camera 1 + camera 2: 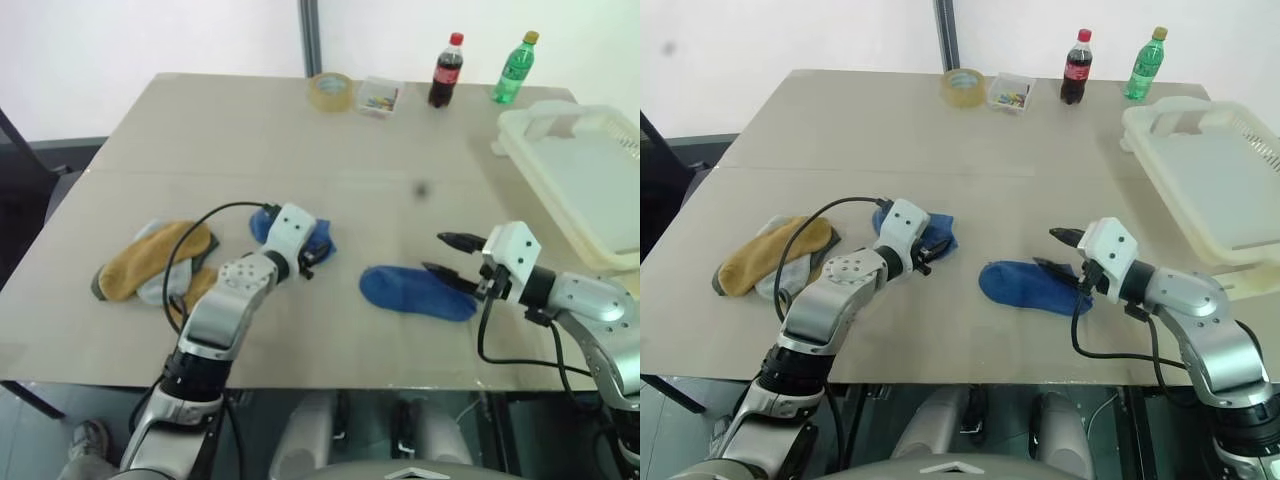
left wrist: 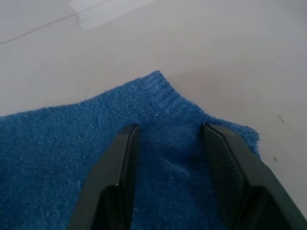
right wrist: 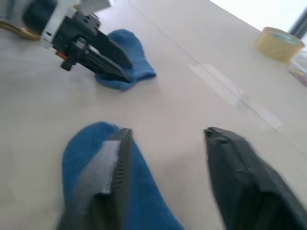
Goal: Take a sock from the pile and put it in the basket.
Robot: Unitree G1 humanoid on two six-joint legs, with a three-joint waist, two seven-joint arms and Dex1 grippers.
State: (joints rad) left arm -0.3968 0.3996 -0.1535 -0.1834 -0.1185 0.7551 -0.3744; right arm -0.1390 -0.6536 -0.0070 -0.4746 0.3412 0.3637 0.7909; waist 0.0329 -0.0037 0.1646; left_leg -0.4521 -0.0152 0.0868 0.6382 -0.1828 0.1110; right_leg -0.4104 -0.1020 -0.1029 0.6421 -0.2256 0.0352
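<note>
Two royal-blue socks lie on the table. One blue sock (image 1: 415, 292) lies flat at the centre front. My right gripper (image 1: 450, 256) hovers open just right of it, one finger over its end (image 3: 96, 158). The other blue sock (image 2: 72, 139) lies bunched under my left gripper (image 1: 315, 255), whose open fingers (image 2: 120, 163) straddle its cuff. The pile (image 1: 150, 265) of mustard-yellow and light grey socks sits to the left of that arm. The cream-white basket (image 1: 590, 175) stands at the table's right edge with nothing visible inside it.
Along the far edge stand a tape roll (image 1: 331, 91), a small clear box of coloured bits (image 1: 380, 96), a cola bottle (image 1: 446, 70) and a green bottle (image 1: 514, 68). The table's front edge runs just below both grippers.
</note>
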